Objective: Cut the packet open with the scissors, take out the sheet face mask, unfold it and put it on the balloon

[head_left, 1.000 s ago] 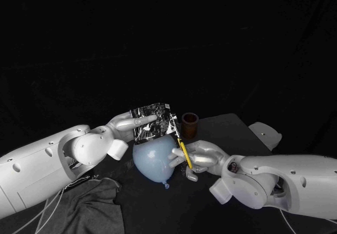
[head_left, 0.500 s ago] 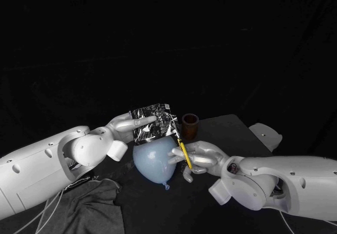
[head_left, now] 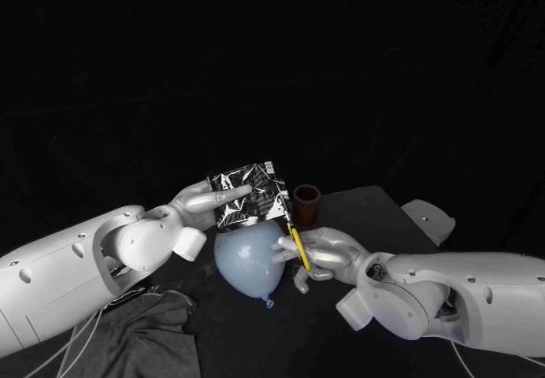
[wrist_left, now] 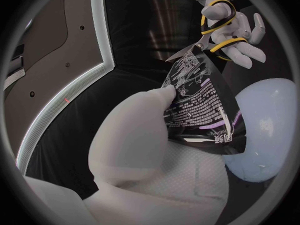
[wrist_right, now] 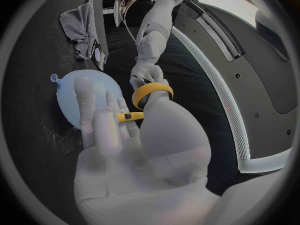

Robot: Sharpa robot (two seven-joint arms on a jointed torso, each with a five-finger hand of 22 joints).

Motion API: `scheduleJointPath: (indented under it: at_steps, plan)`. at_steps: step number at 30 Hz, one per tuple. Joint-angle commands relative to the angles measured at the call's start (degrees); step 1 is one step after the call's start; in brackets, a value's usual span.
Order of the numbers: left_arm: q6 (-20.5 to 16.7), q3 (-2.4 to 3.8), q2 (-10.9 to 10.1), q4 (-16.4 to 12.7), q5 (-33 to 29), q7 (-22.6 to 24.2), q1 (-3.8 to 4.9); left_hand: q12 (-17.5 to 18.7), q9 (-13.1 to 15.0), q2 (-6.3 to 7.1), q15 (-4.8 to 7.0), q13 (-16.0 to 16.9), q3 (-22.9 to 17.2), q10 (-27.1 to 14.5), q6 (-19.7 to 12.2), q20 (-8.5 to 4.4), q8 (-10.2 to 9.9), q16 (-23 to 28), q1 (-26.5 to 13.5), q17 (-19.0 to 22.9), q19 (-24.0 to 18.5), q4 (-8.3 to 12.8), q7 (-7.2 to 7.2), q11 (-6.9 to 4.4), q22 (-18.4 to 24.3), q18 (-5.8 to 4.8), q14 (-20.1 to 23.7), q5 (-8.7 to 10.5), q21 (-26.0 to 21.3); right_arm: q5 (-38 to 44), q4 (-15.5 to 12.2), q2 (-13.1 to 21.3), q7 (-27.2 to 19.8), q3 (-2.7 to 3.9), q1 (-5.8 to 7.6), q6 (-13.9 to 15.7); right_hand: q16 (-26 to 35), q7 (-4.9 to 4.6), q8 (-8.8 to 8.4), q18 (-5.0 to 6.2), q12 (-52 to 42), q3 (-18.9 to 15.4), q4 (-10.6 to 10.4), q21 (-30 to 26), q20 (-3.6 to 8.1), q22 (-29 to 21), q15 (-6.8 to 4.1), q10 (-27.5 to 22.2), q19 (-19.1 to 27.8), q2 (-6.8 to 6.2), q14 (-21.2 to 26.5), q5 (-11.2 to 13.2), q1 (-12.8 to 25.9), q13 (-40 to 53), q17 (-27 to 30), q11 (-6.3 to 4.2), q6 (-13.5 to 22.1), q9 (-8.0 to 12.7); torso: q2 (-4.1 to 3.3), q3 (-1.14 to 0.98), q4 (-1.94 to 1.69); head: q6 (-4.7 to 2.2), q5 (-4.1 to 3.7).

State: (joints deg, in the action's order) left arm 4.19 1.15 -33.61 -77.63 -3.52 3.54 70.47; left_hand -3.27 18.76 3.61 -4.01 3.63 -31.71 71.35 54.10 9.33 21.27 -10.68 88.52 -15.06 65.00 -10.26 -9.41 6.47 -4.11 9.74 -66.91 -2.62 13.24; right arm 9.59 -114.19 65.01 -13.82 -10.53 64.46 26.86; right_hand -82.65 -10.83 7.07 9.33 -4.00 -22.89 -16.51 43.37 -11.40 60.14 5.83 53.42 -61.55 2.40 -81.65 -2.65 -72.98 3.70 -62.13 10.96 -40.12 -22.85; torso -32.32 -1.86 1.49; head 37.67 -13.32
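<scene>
Head view: left hand (head_left: 208,203) pinches the mask packet (head_left: 251,197) upright just above the pale blue balloon (head_left: 250,261), right edge offered to the yellow-handled scissors (head_left: 296,237) clasped in the right hand (head_left: 326,255); left wrist view: blades touch the packet's top corner, likely starting the cut; right wrist view: balloon just beyond the scissor hand.

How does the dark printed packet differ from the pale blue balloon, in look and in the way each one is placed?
The dark printed foil packet is flat and angular; the pale blue balloon is round and plain. The left hand holds the packet up in the air, while the balloon lies lower, on the black table. Both are close together in front of the robot.
</scene>
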Motion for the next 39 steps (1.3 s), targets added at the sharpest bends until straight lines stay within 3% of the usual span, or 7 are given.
scheduleJointPath:
  at_steps: [1,6,20,23,26,30,39]
  plan:
    - [0.2,0.06,0.1,-0.3,3.8,4.0,0.06,-0.3,7.9,-0.30,-0.18,0.0,-0.3,0.2,-0.2,0.20,0.2,0.3,-0.4,-0.1,0.2,0.1,-0.06,-0.11,0.1,0.72,-0.1,-0.17,0.0,-0.2,-0.2,-0.1,-1.2,0.05,0.03,-0.2,0.3,-4.57,-0.28,0.83,-0.2,0.4,0.0,-0.3,-0.03,-0.1,0.09,-0.5,0.4,-0.51,0.3,-0.2,0.0,0.1,0.0,0.09,0.4,0.0,-0.06,-0.04,-0.01,-0.07,0.02]
    - [0.1,0.06,0.0,-0.5,5.7,4.7,0.05,-0.2,8.0,-0.29,-0.19,0.0,-0.3,0.2,-0.2,0.20,0.2,0.3,-0.5,-0.1,0.2,0.1,-0.05,-0.11,0.1,0.72,0.0,-0.17,0.0,-0.4,-0.4,0.0,-1.7,0.06,0.02,0.2,0.1,-4.49,-0.03,0.79,-0.5,0.8,0.1,0.1,-0.07,0.0,0.08,-0.3,0.2,-0.31,0.2,-0.2,0.1,0.1,-0.4,0.03,0.1,-0.1,-0.06,-0.08,0.02,-0.12,-0.08]
    - [0.1,0.04,0.1,-0.6,6.7,3.9,0.04,-0.2,8.0,-0.29,-0.20,0.0,-0.4,0.1,-0.3,0.20,0.2,0.4,-0.5,-0.1,0.2,0.2,-0.05,-0.12,0.1,0.72,0.0,-0.18,0.0,-1.6,-0.1,-0.6,-3.3,0.26,0.03,1.9,-1.5,-2.68,3.02,-0.17,-3.7,-0.3,1.1,6.1,1.16,2.7,-1.27,4.4,-3.6,2.00,-1.7,-0.1,-1.2,0.3,-4.1,-1.67,-4.4,-1.2,0.00,-0.05,-0.01,-0.17,-0.32]
    - [0.1,0.04,0.1,-0.6,6.7,3.8,0.04,-0.2,8.0,-0.29,-0.20,0.0,-0.4,0.1,-0.3,0.20,0.2,0.4,-0.5,-0.1,0.2,0.2,-0.05,-0.12,0.1,0.72,0.0,-0.18,0.0,-1.9,0.0,-0.7,-3.8,0.34,0.03,2.4,-2.3,-1.46,4.61,-0.71,-5.3,-0.8,1.7,9.4,2.01,4.7,-2.18,8.0,-5.7,3.17,-2.8,-0.2,-2.2,0.8,-6.5,-2.92,-7.2,-1.7,-0.01,-0.02,-0.02,-0.21,-0.39]
    - [0.0,0.04,0.1,-0.6,6.7,3.8,0.04,-0.2,8.0,-0.29,-0.20,0.0,-0.4,0.1,-0.3,0.20,0.2,0.4,-0.5,-0.1,0.2,0.2,-0.05,-0.12,0.1,0.72,0.0,-0.18,0.0,-2.0,0.1,-0.8,-4.2,0.39,0.03,2.8,-2.8,0.81,7.01,-1.19,-7.5,-1.8,2.7,12.0,3.71,6.2,-4.05,14.3,-7.3,5.02,-3.7,-0.2,-3.5,1.9,-8.3,-5.06,-11.9,-2.6,-0.04,0.00,0.01,-0.23,-0.41]
    - [0.1,0.04,0.1,-0.7,6.6,3.9,0.04,-0.2,8.0,-0.29,-0.20,0.0,-0.4,0.1,-0.3,0.20,0.2,0.4,-0.5,-0.1,0.2,0.2,-0.05,-0.12,0.1,0.72,0.0,-0.18,0.0,-2.0,0.3,-1.0,-4.3,0.44,0.03,3.1,-3.9,2.72,8.69,-1.69,-8.8,-2.5,4.0,14.4,5.06,7.7,-5.56,19.1,-8.6,6.64,-5.0,-0.2,-5.4,3.1,-12.8,-6.85,-15.6,-3.6,-0.04,0.01,-0.02,-0.23,-0.41]
    - [-0.1,0.03,0.0,-0.7,6.1,4.1,0.04,-0.3,8.1,-0.29,-0.19,0.0,-0.5,0.1,-0.3,0.20,0.2,0.4,-0.5,-0.1,0.2,0.3,-0.07,-0.12,0.1,0.73,0.0,-0.17,-0.1,-1.3,0.5,-1.2,-3.7,0.48,0.04,3.2,-3.8,3.36,8.96,-1.93,-8.5,-3.4,4.3,15.5,5.77,8.4,-6.23,20.8,-9.2,7.62,-5.0,-0.2,-5.8,3.7,-12.2,-7.53,-16.8,-4.0,-0.05,-0.02,0.00,-0.21,-0.30]
